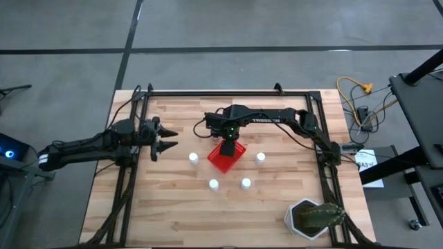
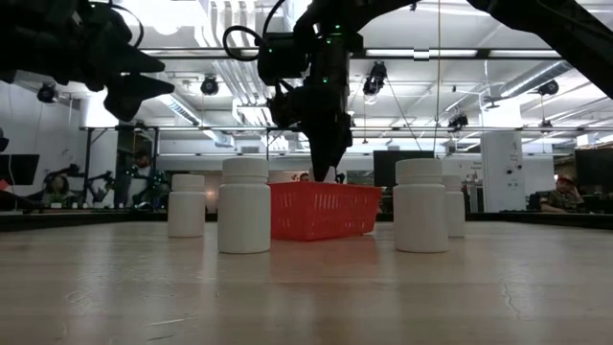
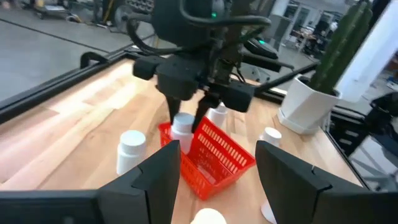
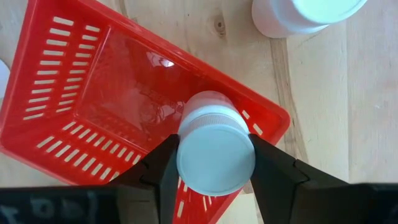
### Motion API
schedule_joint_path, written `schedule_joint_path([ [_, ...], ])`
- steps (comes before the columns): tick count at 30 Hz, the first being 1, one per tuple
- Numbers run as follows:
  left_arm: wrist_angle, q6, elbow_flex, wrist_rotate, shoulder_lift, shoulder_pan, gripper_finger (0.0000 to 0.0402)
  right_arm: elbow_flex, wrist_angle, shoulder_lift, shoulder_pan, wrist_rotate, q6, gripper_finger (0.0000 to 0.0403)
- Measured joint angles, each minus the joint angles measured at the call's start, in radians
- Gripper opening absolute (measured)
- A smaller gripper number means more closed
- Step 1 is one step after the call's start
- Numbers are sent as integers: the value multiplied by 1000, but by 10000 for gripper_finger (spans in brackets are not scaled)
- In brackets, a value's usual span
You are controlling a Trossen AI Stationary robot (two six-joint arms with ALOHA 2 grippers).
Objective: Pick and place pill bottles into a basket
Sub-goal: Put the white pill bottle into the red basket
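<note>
The red basket [image 1: 234,160] sits mid-table. My right gripper [image 1: 227,142] hangs over its far corner, shut on one white pill bottle [image 4: 208,112]. Several more bottles stand upright on the wood around the basket: one to its left [image 1: 194,158], one to its right [image 1: 260,158], two nearer the front [image 1: 214,184] [image 1: 246,183]. My left gripper [image 1: 171,140] hovers at the table's left, open, pointing toward the basket, with nothing between its fingers [image 3: 163,174]. My right gripper pinches the bottle's round white cap [image 4: 186,149] between its two fingers [image 4: 163,168], one on each side. The fingers point straight down from above. The bottle hangs upright over the basket's floor; whether its base rests there I cannot tell.
A white pot with a green cactus [image 1: 313,218] stands at the front right corner. A black frame [image 1: 228,92] rims the table's far and side edges. Bare wood lies along the near edge.
</note>
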Motion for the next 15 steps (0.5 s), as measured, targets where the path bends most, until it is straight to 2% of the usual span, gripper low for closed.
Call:
schedule_joint_path([
  [4,-1,8,0,47,10,0,191,0,0,0,0,-1,3,147],
  [15,0,18,0,48,74,0,191,0,1,0,0,-1,12,147],
])
